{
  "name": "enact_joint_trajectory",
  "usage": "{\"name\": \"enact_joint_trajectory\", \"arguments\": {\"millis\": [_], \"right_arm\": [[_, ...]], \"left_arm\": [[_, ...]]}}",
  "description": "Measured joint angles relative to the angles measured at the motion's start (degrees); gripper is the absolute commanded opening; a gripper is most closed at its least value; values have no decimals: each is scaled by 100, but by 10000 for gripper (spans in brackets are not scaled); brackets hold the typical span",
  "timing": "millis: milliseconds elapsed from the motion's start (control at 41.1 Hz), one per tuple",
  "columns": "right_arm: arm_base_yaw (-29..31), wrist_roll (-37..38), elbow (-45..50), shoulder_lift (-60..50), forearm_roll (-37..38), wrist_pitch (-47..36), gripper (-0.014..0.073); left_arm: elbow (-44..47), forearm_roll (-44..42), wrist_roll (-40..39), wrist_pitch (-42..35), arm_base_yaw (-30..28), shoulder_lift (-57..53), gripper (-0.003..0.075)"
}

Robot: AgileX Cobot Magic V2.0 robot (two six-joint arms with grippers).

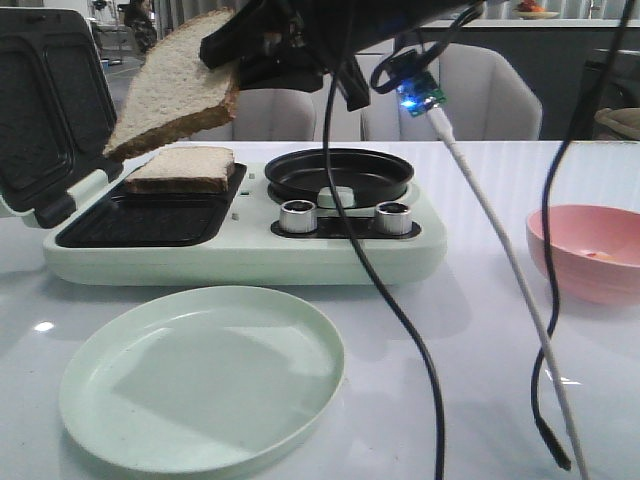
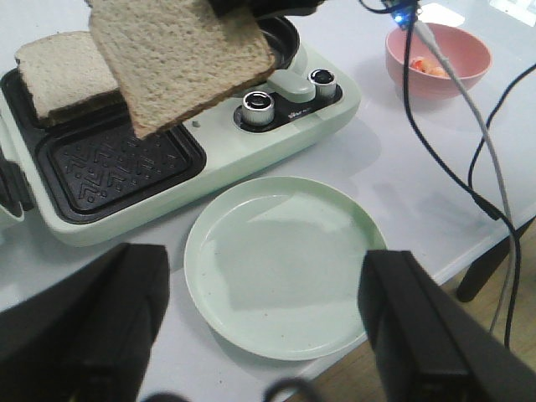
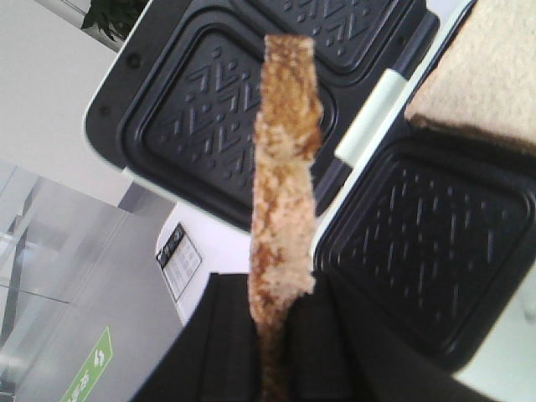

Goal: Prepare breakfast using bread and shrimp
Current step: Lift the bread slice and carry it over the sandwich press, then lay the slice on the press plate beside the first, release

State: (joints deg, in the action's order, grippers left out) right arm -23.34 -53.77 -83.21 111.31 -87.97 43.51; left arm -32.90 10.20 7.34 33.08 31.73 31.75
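One slice of bread (image 1: pixel 183 168) already lies in the sandwich maker (image 1: pixel 240 245). My right hand (image 3: pixel 280 335) is squeezed tight on the second slice (image 1: pixel 175 80), tilted in the air over the maker. The shrimp (image 2: pixel 427 67) waits in the pink bowl (image 2: pixel 469 50) (nothing is on the green plate (image 1: pixel 200 375)). My left hand (image 2: pixel 268 335) is spread wide, holding nothing.
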Motion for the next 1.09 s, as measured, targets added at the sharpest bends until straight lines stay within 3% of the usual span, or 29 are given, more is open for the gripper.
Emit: {"name": "enact_joint_trajectory", "arguments": {"millis": [438,827,900,1094], "right_arm": [[-275,368,-1665,1546,-32,43,146],[-303,437,-1881,2077,14,-13,152],[-303,470,-1885,2105,88,-21,185],[-303,533,-1921,2105,268,-61,370]], "left_arm": [[0,0,0,0,0,0,531],[0,0,0,0,0,0,531],[0,0,0,0,0,0,531],[0,0,0,-2,0,0,531]]}}
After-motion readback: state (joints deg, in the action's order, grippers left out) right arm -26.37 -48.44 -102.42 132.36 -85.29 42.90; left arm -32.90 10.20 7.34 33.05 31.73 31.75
